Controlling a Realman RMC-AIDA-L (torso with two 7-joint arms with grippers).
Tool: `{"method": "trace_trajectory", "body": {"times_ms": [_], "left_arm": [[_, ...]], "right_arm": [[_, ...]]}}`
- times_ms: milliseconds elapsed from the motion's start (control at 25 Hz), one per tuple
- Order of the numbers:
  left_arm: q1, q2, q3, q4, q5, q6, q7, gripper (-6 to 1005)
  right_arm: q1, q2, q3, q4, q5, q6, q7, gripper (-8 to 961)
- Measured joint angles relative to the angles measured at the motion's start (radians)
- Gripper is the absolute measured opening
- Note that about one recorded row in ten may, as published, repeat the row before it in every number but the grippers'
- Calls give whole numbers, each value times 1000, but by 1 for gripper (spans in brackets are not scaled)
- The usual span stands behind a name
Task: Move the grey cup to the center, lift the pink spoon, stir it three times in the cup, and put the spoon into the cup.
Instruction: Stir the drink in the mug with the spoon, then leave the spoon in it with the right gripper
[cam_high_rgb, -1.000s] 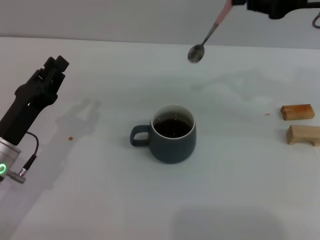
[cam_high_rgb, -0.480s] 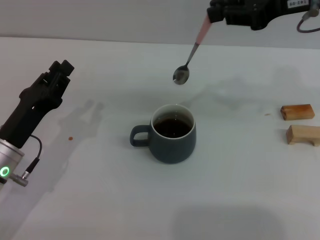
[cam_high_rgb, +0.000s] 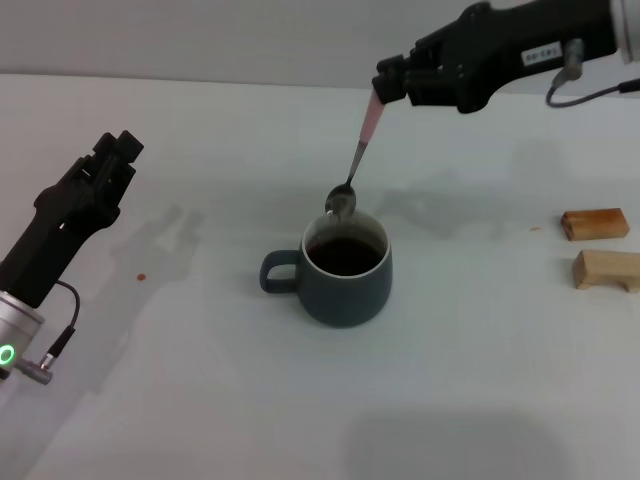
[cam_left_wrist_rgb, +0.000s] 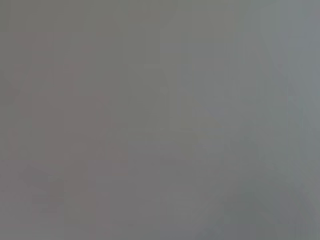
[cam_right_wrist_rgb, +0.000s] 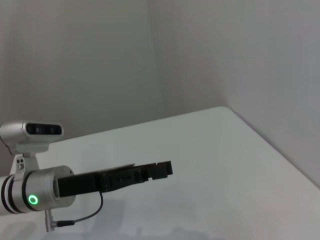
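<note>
The grey cup (cam_high_rgb: 345, 267) stands near the middle of the table, its handle toward my left, with dark liquid inside. My right gripper (cam_high_rgb: 388, 86) is shut on the pink handle of the pink spoon (cam_high_rgb: 359, 150). The spoon hangs steeply down, and its metal bowl is just above the cup's far rim. My left gripper (cam_high_rgb: 118, 152) is held off the table at the left, well away from the cup; its arm also shows in the right wrist view (cam_right_wrist_rgb: 157, 170). The left wrist view is a blank grey.
Two small wooden blocks (cam_high_rgb: 595, 223) (cam_high_rgb: 607, 269) lie at the table's right edge. A small brown spot (cam_high_rgb: 141, 277) marks the table left of the cup.
My right gripper has come down and to the left with the spoon, bringing its bowl from high behind the cup to just over the rim. The left arm shifted only slightly.
</note>
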Motion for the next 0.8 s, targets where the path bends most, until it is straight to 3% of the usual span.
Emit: {"method": "trace_trajectory", "body": {"times_ms": [800], "left_arm": [[9, 0, 10, -2, 0, 0, -4, 315]], "right_arm": [[27, 7, -85, 238, -1, 163, -45, 87]]}}
